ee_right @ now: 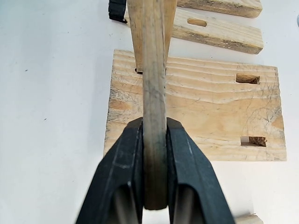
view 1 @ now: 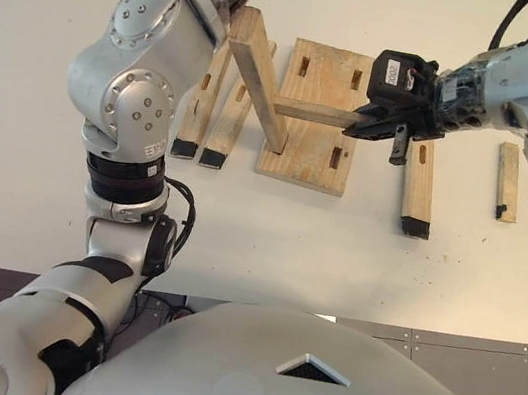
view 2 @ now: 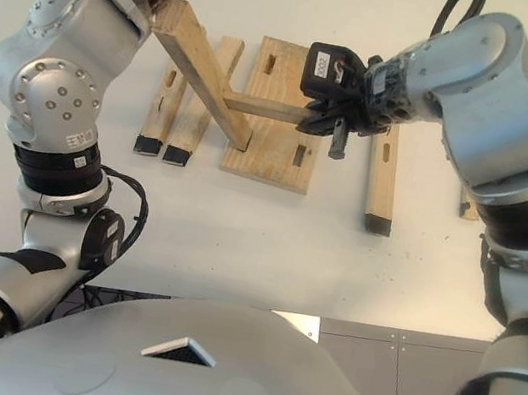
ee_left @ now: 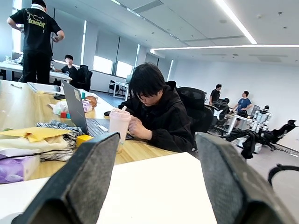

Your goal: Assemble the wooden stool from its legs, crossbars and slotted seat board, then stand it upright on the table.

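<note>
Currently, right gripper (view 1: 372, 126) clamps crossbar (view 1: 313, 114) meeting upright leg (view 1: 260, 80); left gripper (ee_left: 156, 154) gapes empty, so an unbraced sideways push could lever the leg off the seat board (view 1: 310, 165).

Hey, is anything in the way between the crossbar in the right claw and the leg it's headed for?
Nothing visible. The crossbar, clamped in the right claw, meets the side of the tilted leg with its far end, above the seat board. Whether the tip sits in a slot is hidden.
</note>
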Controlling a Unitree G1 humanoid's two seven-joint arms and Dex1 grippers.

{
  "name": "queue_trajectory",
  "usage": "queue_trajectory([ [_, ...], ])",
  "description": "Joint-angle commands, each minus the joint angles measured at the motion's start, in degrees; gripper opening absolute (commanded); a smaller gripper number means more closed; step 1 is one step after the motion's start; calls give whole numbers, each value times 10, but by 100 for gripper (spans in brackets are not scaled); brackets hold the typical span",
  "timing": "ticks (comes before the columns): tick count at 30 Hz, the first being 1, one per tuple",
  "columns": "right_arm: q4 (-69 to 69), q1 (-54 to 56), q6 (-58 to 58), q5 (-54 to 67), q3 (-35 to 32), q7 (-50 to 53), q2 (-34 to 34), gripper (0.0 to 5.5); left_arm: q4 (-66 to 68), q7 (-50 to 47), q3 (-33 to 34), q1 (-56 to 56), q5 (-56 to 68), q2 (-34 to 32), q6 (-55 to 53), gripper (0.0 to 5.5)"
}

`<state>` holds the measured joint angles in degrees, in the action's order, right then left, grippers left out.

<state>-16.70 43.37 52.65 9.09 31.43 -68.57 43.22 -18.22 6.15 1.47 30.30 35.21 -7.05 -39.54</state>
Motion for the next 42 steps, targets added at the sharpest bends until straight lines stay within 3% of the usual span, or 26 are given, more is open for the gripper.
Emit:
queue_trajectory([
  [1, -12, 40, -61, 12, 20, 9, -92, 39, 38, 2, -55, -41, -7, 31, -45, 297],
  [12, 4, 60, -68, 11, -2, -10, -99, 39, 48, 11, -46, -38, -25, 28, -37, 297],
  [13, 3, 59, -66, 11, -3, -11, -100, 77, 49, 13, -45, -38, -26, 29, -37, 297],
  [18, 7, 61, -72, 11, -5, -4, -108, 136, 53, 21, -43, -41, -34, 30, -35, 297],
  [25, 6, 67, -69, 17, -14, -6, -106, 136, 62, 32, -39, -37, -46, 31, -34, 297],
  [29, 19, 83, -31, 52, -61, -6, -106, 136, 63, 37, -37, -39, -52, 28, -36, 297],
  [35, 42, 49, -12, 76, -104, -20, -42, 136, 59, 41, -35, -45, -59, 28, -38, 297],
  [42, 72, -77, -124, 25, -66, -50, 58, 254, 52, 44, -36, -49, -62, 26, -45, 297],
])
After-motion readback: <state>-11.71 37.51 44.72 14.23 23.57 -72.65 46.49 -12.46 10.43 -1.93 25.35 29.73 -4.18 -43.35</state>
